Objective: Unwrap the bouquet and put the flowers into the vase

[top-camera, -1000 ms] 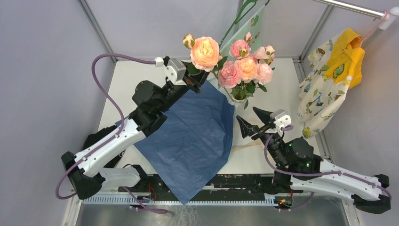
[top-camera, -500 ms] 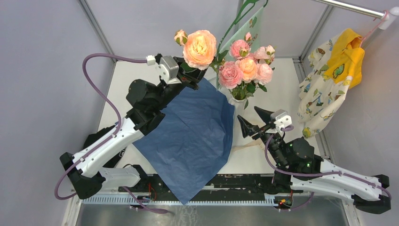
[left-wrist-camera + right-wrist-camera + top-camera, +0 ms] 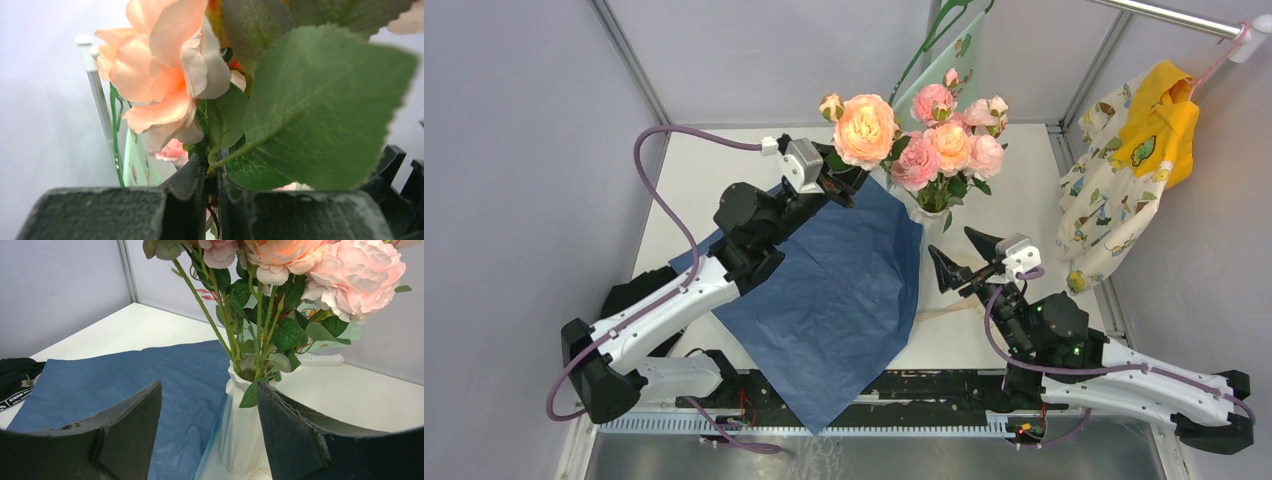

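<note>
The white ribbed vase (image 3: 245,425) stands beside the spread blue paper (image 3: 839,290) and holds several pink and peach flowers (image 3: 949,150); from above the vase shows below the blooms. My left gripper (image 3: 842,180) is shut on the thin green stem of one large peach rose (image 3: 865,130), held in the air just left of the bunch. In the left wrist view the stem runs between the closed jaws of that gripper (image 3: 212,170), under the rose (image 3: 160,75) and a big leaf (image 3: 325,110). My right gripper (image 3: 959,258) stands open and empty near the vase.
A yellow and cream printed garment (image 3: 1139,170) hangs from a rail at the right. A green patterned cloth on a hanger (image 3: 954,50) hangs behind the vase. A cream ribbon (image 3: 939,315) lies by the paper's right edge. Grey walls close in the table.
The left gripper swung the peach rose left and up, then back right and lower, close to the bunch in the vase. The right arm stayed put.
</note>
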`<state>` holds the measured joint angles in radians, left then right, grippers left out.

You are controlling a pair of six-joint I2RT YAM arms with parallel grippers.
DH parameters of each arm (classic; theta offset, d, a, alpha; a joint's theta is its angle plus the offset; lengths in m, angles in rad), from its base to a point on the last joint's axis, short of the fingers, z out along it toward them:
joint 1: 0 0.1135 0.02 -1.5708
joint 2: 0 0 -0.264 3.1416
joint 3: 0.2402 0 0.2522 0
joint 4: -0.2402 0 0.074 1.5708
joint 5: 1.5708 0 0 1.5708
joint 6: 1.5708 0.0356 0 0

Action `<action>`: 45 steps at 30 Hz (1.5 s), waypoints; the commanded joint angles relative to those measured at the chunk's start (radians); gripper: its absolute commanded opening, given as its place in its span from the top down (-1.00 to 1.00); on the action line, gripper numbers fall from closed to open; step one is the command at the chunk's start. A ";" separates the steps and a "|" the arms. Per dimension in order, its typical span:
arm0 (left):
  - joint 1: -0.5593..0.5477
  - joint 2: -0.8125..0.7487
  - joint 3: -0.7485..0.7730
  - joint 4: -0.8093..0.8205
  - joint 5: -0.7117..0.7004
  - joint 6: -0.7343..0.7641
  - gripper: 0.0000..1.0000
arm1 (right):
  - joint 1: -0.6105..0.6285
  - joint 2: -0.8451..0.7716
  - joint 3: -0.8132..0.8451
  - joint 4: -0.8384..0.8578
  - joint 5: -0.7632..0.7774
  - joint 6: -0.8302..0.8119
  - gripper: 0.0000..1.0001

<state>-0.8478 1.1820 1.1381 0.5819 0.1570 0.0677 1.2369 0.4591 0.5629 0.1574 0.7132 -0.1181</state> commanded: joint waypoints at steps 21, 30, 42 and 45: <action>0.000 0.173 -0.182 0.285 -0.034 -0.278 0.85 | 0.006 -0.003 -0.031 0.049 0.041 -0.012 -0.69; 0.000 0.277 -0.159 0.323 -0.026 -0.327 0.83 | 0.006 -0.013 -0.044 0.044 0.065 -0.021 -0.74; -0.001 0.354 -0.166 0.308 -0.045 -0.370 0.49 | 0.006 0.011 -0.041 0.046 0.069 -0.034 -0.87; 0.000 0.368 -0.163 0.299 -0.044 -0.377 0.24 | 0.006 0.013 -0.042 0.047 0.069 -0.031 -0.88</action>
<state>-0.8467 1.5303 0.9642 0.8928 0.1108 -0.2516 1.2369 0.4683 0.5156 0.1707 0.7662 -0.1402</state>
